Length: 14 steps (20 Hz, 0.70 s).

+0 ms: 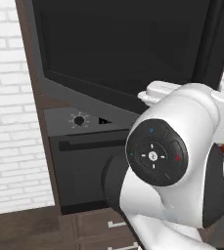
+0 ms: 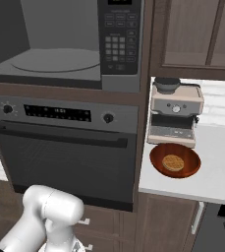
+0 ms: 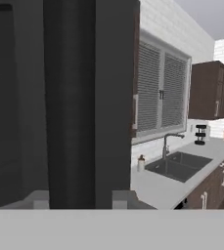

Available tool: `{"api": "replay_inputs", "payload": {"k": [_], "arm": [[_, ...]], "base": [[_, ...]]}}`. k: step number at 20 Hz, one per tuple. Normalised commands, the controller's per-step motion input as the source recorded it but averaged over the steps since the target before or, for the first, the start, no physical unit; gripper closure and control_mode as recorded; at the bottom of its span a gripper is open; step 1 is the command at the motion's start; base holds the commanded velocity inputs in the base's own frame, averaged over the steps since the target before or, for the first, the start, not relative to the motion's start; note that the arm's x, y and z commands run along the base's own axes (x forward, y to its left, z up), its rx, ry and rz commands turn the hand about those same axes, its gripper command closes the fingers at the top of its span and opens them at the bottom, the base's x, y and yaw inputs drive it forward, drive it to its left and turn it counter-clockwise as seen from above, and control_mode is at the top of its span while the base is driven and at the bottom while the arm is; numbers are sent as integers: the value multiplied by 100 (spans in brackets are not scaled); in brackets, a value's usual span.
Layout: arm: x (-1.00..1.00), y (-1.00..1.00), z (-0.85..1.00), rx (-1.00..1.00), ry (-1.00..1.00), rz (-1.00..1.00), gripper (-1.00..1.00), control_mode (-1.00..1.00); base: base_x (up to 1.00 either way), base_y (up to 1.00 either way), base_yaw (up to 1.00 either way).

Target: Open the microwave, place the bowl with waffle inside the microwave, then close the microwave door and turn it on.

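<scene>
The microwave (image 2: 119, 44) stands open, and its grey cavity with the round turntable (image 2: 55, 59) has nothing in it. Its dark glass door (image 1: 123, 44) is swung out toward the base on the left. The reddish-brown bowl (image 2: 158, 160) sits on the white counter to the right of the oven, with the round waffle (image 2: 173, 162) inside it. In the hand view my gripper (image 3: 80, 201) is open, its tips apart. A dark upright panel edge (image 3: 69, 97), probably the door, stands straight ahead between the tips. Whether the tips touch it is unclear. The bowl is far off to the right.
A black oven (image 2: 65, 157) with knobs and a bar handle sits under the microwave. A coffee machine (image 2: 175, 113) stands on the counter (image 2: 217, 167) just behind the bowl. The hand view looks past the panel to a sink (image 3: 179, 163) and a window (image 3: 162, 88).
</scene>
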Motion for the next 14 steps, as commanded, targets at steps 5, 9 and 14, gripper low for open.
{"api": "replay_inputs", "payload": {"k": [5,9,14], "arm": [[-34,32,-33,-7,-5,1,100,-100],[-13,28,-3,0,-5,0,100,-100],[-7,30,-3,0,-3,0,-100,-100]], "base": [[0,0,0],[0,0,0],[0,0,0]]}}
